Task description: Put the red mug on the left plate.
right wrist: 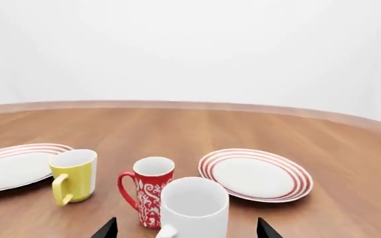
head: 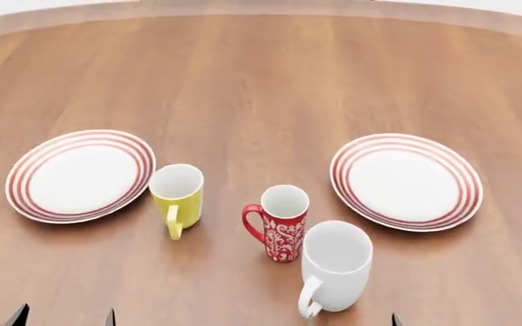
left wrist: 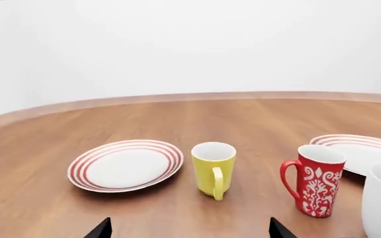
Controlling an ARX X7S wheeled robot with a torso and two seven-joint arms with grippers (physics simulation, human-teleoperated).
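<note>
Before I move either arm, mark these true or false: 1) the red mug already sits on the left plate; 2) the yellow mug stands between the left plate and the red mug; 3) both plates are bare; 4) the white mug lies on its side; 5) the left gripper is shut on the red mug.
1) False. The red mug stands on the table, apart from the left plate.
2) True. The yellow mug stands between them.
3) True. Nothing rests on the left plate or the right plate.
4) False. The white mug stands upright.
5) False. The left gripper is open and holds nothing.
</note>
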